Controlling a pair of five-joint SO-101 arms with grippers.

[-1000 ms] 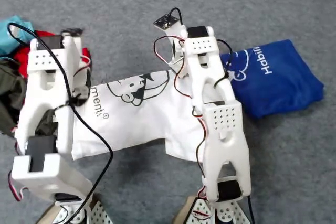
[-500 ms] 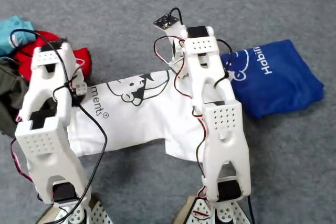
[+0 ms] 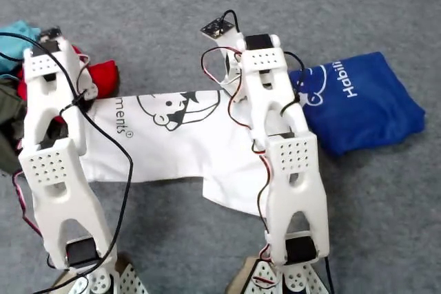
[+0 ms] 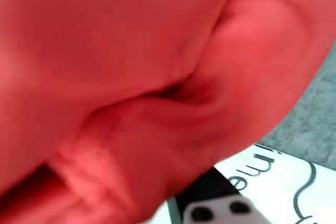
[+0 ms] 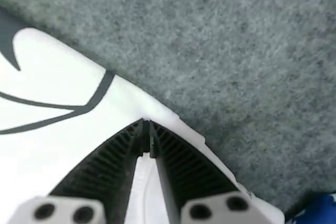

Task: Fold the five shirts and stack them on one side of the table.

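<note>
- The right jaws are closed, tips together, pinching the edge of the white shirt (image 5: 47, 135) just where the cloth meets bare tabletop (image 5: 236, 51).
- From that pinch the white shirt (image 3: 165, 149) spreads flat, folded in half lengthwise, towards the left jaws, print side up. One loose corner trails back under the right arm (image 3: 289, 163). It is not fully folded yet.
- The left jaws are closed, though the left wrist view shows little of them. The red shirt (image 4: 131, 66) is bunched right up against them, and a printed strip of the white shirt lies just beside.
- The left arm (image 3: 52, 170) hangs over the meeting of the white shirt and the heap.
- The blue shirt (image 3: 358, 101) lies on the far side of the right jaws from the left arm, near them but apart from the white shirt's pinched edge. It is folded into a neat packet and looks finished, so it may mark the stacking side.
- Around the left jaws, on the side away from the right arm, sits a loose heap of the red shirt (image 3: 103, 77), a teal shirt (image 3: 17, 32) and a dark olive shirt (image 3: 7, 122), all crumpled.
- By my count one shirt of five is done and one is being folded. Three wait untouched, and no stack exists beyond the single blue packet.
</note>
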